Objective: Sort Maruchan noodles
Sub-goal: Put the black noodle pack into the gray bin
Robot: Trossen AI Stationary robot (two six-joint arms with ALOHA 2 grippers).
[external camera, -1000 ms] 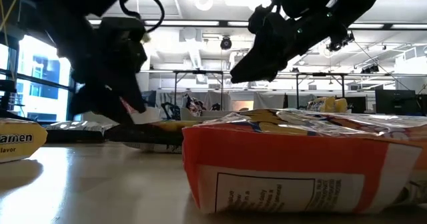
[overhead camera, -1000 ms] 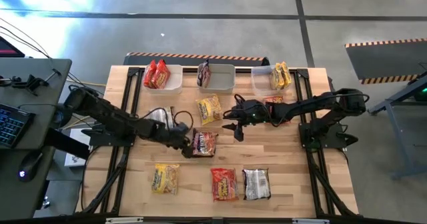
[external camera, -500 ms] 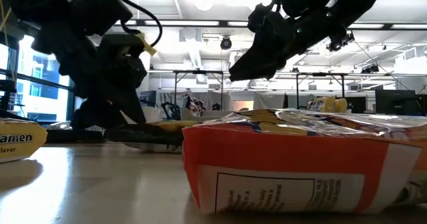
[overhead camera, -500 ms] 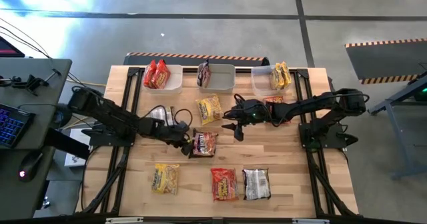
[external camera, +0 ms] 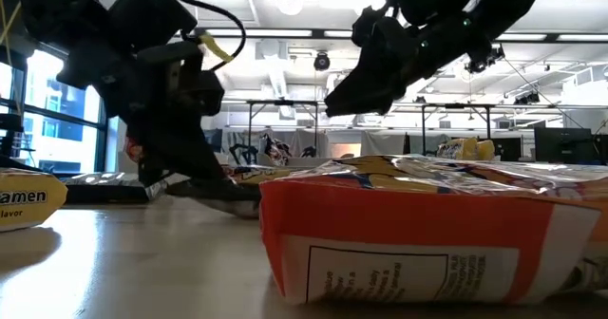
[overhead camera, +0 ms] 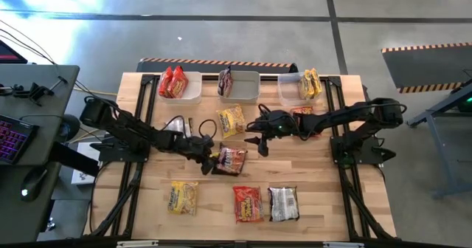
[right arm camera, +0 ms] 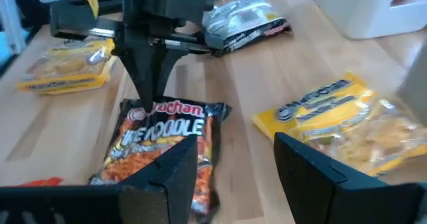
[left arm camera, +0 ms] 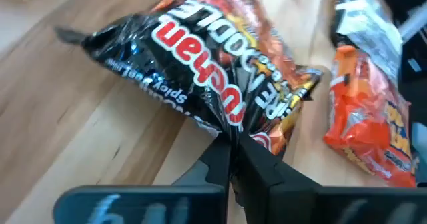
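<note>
A black-and-orange Maruchan noodle packet [overhead camera: 231,160] lies mid-table, and my left gripper [overhead camera: 211,154] is shut on its left end. My right gripper [overhead camera: 259,146] hangs open above the table just right of it, with nothing between its fingers [right arm camera: 175,173]. More packets lie flat on the wood: a yellow one [overhead camera: 231,120], a silver one [overhead camera: 175,126], and a near row of yellow [overhead camera: 183,197], red [overhead camera: 248,204] and silver [overhead camera: 282,204]. A red packet [overhead camera: 302,113] shows partly under the right arm. My left gripper pinches the packet's crimped end seam [left arm camera: 235,125] between its two shut fingers [left arm camera: 217,165], and the film bunches there. The fingers slant down from the table's left. The rest of the packet [right arm camera: 163,144] lies on the table.
Three pale bins stand along the far edge: the left one [overhead camera: 193,93] holds red packets, the middle one [overhead camera: 247,94] a dark one, the right one [overhead camera: 289,93] yellow ones. Bare wood shows between the middle packets and the near row.
My left gripper has rolled at the wrist, dipped a little toward the black-and-orange packet and shut on its left end. The packet has turned slightly on the table.
</note>
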